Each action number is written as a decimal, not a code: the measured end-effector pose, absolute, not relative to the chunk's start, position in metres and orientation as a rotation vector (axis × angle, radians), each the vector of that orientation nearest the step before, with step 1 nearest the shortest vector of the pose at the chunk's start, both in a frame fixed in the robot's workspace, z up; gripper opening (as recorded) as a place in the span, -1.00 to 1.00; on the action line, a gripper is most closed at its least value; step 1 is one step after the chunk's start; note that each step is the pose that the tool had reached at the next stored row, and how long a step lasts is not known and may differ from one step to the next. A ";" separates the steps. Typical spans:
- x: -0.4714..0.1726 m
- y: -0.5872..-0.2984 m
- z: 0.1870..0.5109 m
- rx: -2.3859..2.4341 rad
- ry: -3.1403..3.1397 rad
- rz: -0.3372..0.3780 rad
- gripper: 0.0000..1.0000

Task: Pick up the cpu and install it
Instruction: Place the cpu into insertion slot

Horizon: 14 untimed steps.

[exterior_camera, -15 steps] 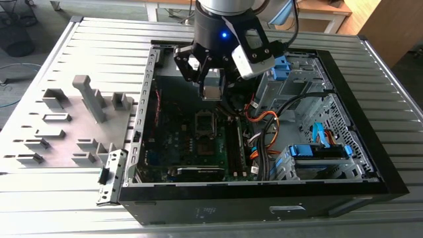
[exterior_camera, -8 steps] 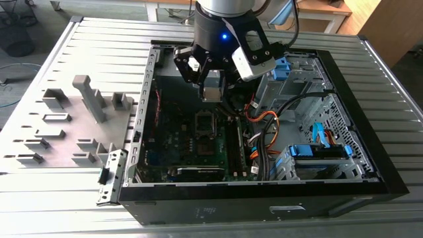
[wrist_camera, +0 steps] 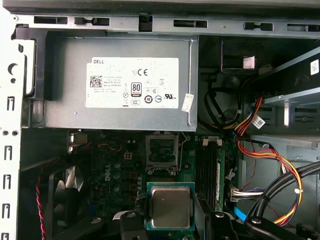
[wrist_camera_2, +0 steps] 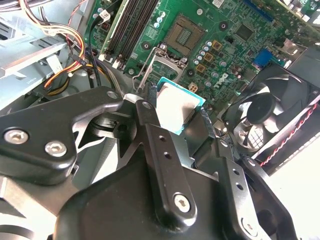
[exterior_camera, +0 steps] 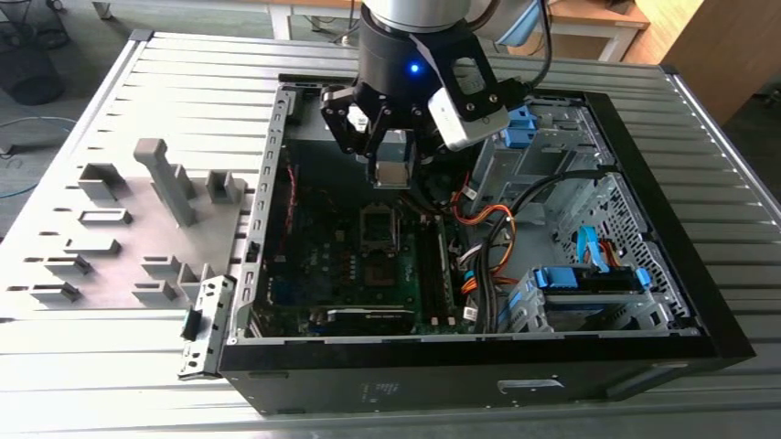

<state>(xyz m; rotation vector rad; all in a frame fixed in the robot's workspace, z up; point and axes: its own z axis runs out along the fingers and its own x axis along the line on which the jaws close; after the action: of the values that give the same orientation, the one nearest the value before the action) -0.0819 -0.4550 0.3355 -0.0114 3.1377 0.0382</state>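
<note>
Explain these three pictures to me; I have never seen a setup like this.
The exterior view is taken from off the arm. In it a robot arm hangs over an open computer case lying on a slatted metal table, with grey holder blocks at the exterior view's left. Both wrist views come from cameras riding on the arm. Its gripper is shut on the cpu, a small silvery square chip, held above the motherboard, near the empty socket.

Bright, even light on the table. Computer case interior dim and shadowed. In the second wrist view, cpu top glares white and one corner is blown out.
</note>
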 end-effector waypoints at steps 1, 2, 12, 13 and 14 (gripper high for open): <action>-0.082 -0.455 0.336 -0.011 3.138 0.038 -0.06; -0.082 -0.455 0.335 -0.011 3.138 0.038 -0.06; -0.084 -0.455 0.323 -0.011 3.138 0.038 -0.06; -0.084 -0.455 0.321 -0.011 3.138 0.038 -0.06; -0.084 -0.455 0.320 -0.012 3.138 0.038 -0.06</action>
<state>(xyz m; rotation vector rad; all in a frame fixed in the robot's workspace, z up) -0.0841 -0.4550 0.3197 -0.0116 3.1376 0.0383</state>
